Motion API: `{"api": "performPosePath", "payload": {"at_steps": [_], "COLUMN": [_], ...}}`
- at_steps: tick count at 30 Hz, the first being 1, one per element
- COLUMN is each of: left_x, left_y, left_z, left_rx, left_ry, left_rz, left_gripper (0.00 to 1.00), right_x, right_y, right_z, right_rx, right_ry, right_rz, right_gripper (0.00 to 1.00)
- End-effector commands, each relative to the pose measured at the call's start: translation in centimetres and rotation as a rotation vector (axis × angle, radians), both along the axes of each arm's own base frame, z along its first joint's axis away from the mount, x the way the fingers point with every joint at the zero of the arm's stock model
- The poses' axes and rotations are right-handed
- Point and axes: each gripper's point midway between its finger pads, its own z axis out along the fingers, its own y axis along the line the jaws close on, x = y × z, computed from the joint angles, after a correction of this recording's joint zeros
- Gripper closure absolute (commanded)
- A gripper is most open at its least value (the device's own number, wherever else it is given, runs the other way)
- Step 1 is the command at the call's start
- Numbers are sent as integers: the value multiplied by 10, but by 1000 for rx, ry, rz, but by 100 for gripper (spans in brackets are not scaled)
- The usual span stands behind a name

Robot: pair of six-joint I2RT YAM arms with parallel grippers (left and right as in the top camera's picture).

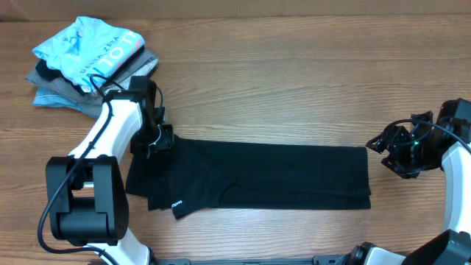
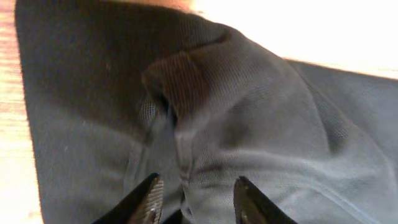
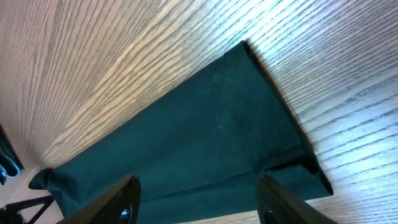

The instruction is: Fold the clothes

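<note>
On the far left of the table point(image 1: 294, 88) lay a pile of other garments point(image 1: 88, 62), apart from the work. Just right of it, the left gripper point(image 1: 157, 140) was down on the far-left corner of the black T-shirt point(image 1: 280, 173). Its jaws stood apart over a raised ridge of cloth, and no pinch could be seen. The shirt lay flat as a long band, its long axis running left to right, with a small white logo point(image 1: 176, 204) at the near-left edge. Off the right end hung the right gripper point(image 1: 390, 151), near the cloth but not touching it, jaws apart and empty. The shirt's short right edge lay directly ahead of them.

Judgement: each arm was nearest its own end, so an end-to-end fold would run along the long axis.
</note>
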Motion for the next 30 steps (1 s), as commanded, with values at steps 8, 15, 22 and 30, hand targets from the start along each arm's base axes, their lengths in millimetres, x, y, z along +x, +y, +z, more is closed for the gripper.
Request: {"api": "performPosePath", "payload": {"at_steps": [8, 15, 22, 30], "left_x": [0, 8, 28, 12], "left_y": [-4, -4, 0, 5], "left_z": [-10, -8, 10, 1], "left_rx": [-21, -22, -9, 8], "left_ry": [-46, -76, -127, -76], "left_rz": [-29, -39, -36, -51], "left_gripper": [81, 96, 96, 58], "right_x": [7, 6, 6, 5], "right_y": [-2, -2, -2, -1], "right_z": [10, 10, 10, 10], "right_rx": [-10, -9, -9, -8], "right_ry": [-42, -38, -38, -35], "right_rz": [2, 2, 2, 3], "right_gripper": [37, 37, 37, 37]}}
